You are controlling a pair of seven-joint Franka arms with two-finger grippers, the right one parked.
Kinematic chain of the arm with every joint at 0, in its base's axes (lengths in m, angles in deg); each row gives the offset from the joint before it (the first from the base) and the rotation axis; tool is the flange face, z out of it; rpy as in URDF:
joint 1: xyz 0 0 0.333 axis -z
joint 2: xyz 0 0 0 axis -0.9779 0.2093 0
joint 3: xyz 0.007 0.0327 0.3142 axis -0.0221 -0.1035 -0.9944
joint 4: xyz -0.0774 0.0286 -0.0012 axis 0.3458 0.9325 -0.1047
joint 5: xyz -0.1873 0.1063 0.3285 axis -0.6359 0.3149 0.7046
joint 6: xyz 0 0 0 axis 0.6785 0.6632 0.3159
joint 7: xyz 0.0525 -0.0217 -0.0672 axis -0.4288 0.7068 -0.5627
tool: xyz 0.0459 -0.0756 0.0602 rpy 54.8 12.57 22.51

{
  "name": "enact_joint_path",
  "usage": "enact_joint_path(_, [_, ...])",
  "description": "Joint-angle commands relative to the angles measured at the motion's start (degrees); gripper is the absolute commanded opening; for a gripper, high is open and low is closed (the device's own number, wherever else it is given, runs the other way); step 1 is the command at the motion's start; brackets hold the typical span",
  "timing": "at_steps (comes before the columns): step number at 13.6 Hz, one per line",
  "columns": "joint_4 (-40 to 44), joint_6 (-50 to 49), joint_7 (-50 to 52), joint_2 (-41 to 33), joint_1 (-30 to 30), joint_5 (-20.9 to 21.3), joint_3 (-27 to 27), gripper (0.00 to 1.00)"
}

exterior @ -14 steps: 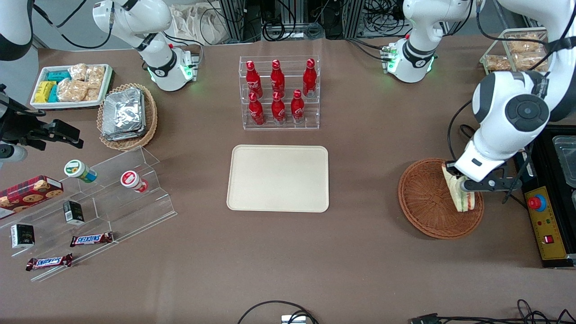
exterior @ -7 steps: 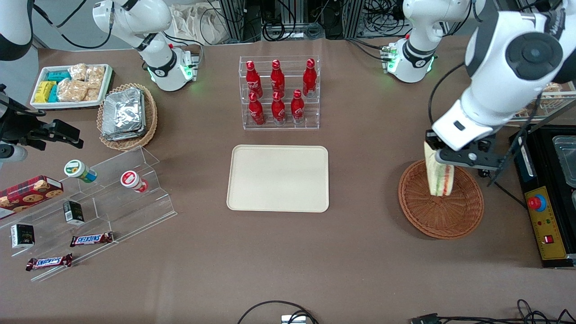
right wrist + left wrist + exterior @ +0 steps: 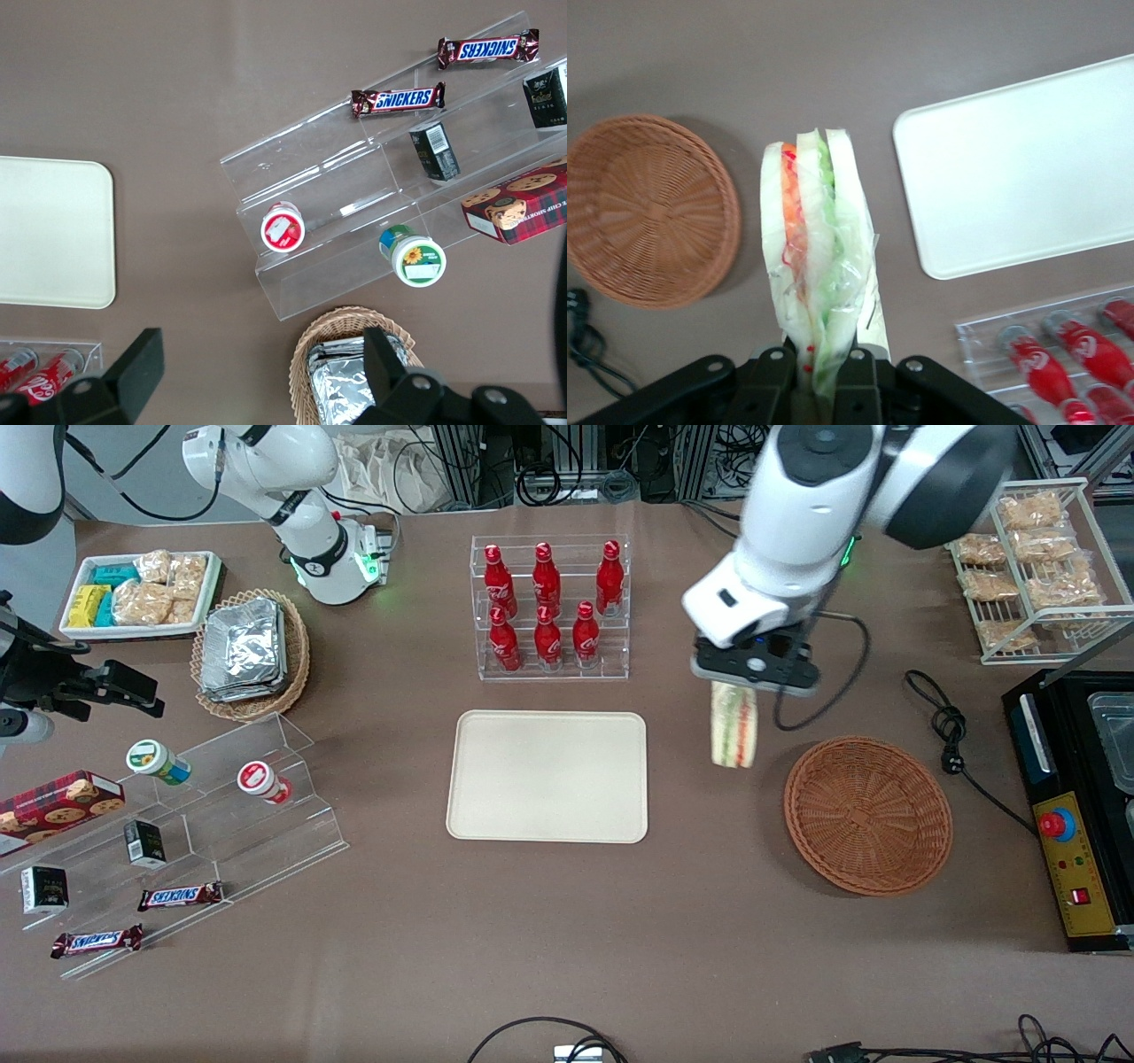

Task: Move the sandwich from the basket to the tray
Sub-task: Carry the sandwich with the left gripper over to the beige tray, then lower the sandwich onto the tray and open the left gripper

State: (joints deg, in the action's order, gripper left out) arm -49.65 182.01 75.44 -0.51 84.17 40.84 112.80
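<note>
The sandwich (image 3: 734, 726) (image 3: 815, 266), a clear-wrapped wedge of white bread with green and orange-red layers, hangs in the air above the bare table between the basket and the tray. My gripper (image 3: 751, 676) (image 3: 819, 376) is shut on its upper end, with the black fingers (image 3: 772, 376) pressing the wrap from both sides. The round reddish-brown wicker basket (image 3: 868, 815) (image 3: 642, 208) holds nothing. The cream-beige tray (image 3: 547, 776) (image 3: 1028, 173) lies flat with nothing on it, in front of the bottle rack.
A clear rack of red bottles (image 3: 549, 607) stands beside my gripper, just past the tray. A wire rack of snack packs (image 3: 1032, 567) and a black control box (image 3: 1067, 859) sit at the working arm's end. A power cable (image 3: 943, 722) lies by the basket.
My gripper has lifted the sandwich out of the basket and carried it sideways toward the tray. The basket now holds nothing.
</note>
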Motion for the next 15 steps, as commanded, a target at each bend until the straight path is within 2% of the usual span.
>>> enact_joint_path(1, [1.0, 6.1, 7.0, 5.2, 1.2, 1.7, 2.8, 0.00])
enact_joint_path(6, [-4.1, 19.5, 15.0, 14.8, 3.2, 12.4, 4.0, 0.00])
enact_joint_path(12, [-7.4, 30.4, 23.2, 25.4, 5.4, 24.1, 4.0, 0.00])
enact_joint_path(13, [-8.1, 31.2, 23.3, 26.2, 5.5, 25.8, 4.0, 0.00])
enact_joint_path(15, [-10.3, 32.7, 23.7, 26.6, 5.6, 26.4, 4.0, 0.00])
